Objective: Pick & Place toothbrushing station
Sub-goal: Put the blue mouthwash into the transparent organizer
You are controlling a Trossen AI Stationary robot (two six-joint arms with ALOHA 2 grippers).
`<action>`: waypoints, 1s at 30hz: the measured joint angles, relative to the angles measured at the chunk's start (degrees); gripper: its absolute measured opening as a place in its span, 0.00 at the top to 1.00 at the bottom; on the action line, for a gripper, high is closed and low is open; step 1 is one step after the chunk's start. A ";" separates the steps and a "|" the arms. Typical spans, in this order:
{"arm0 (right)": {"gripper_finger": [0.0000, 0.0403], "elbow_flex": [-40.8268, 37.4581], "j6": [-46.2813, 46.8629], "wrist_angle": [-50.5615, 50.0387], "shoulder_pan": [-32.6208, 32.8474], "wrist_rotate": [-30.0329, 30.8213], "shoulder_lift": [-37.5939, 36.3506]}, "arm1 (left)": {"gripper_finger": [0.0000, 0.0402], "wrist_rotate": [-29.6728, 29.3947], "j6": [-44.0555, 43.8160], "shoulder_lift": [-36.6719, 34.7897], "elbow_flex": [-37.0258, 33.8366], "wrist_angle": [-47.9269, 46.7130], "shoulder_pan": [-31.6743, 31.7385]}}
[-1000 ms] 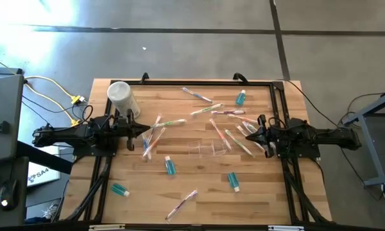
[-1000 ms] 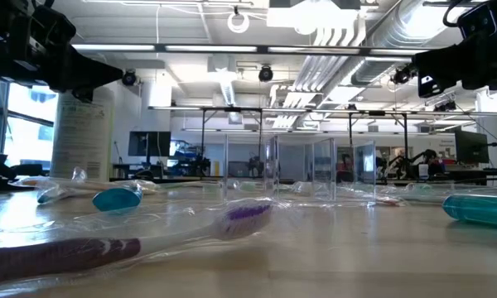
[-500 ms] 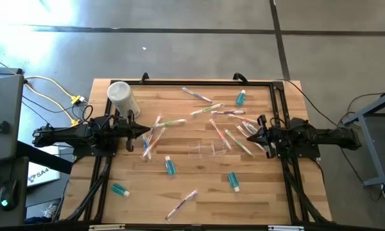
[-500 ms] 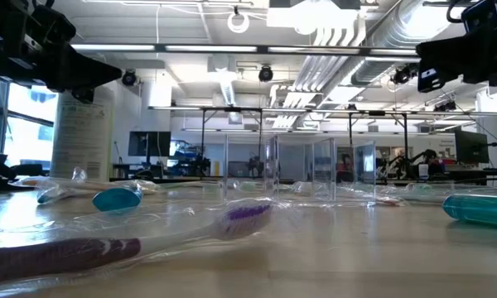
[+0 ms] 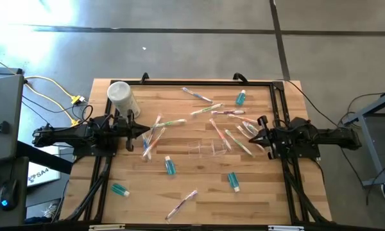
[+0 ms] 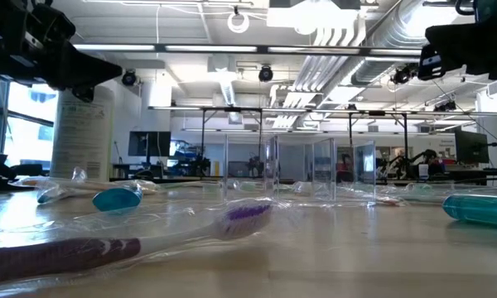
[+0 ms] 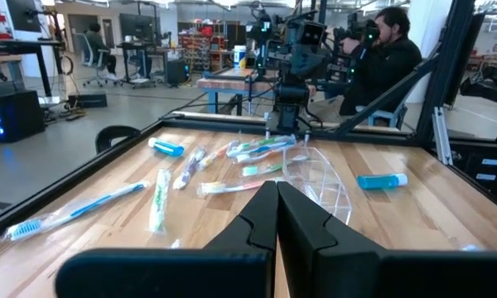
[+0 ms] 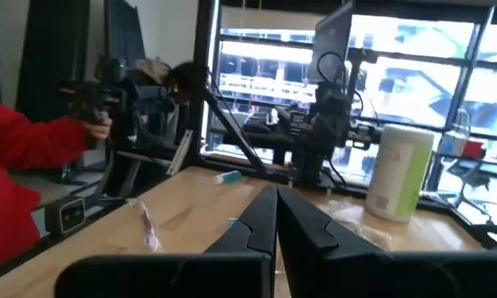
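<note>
The toothbrushing station is a clear plastic holder that stands on its base in the middle of the wooden table; it also shows in the low view and in the left wrist view. My left gripper is shut and empty, above the table to the left of the holder. My right gripper is shut and empty, above the table to the right of the holder. Both sets of fingertips point at each other across the table.
Several wrapped toothbrushes and teal toothpaste tubes lie scattered around the holder. A white cylindrical tub stands at the far left corner. A person sits beyond the right edge; a red sleeve shows beyond the near edge.
My right gripper has gone up a little, still shut. Nothing on the table has moved.
</note>
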 joint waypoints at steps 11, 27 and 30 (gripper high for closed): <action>0.99 5.53 1.78 -6.07 0.00 16.77 3.46 | 1.00 -2.57 3.14 0.00 0.00 0.24 0.00; 0.56 26.91 22.76 -23.38 -5.42 51.77 36.16 | 1.00 -3.23 4.35 0.00 0.00 0.41 0.00; 0.46 33.09 30.60 -29.33 -11.45 50.86 42.74 | 1.00 -3.23 4.33 0.02 0.00 0.40 0.00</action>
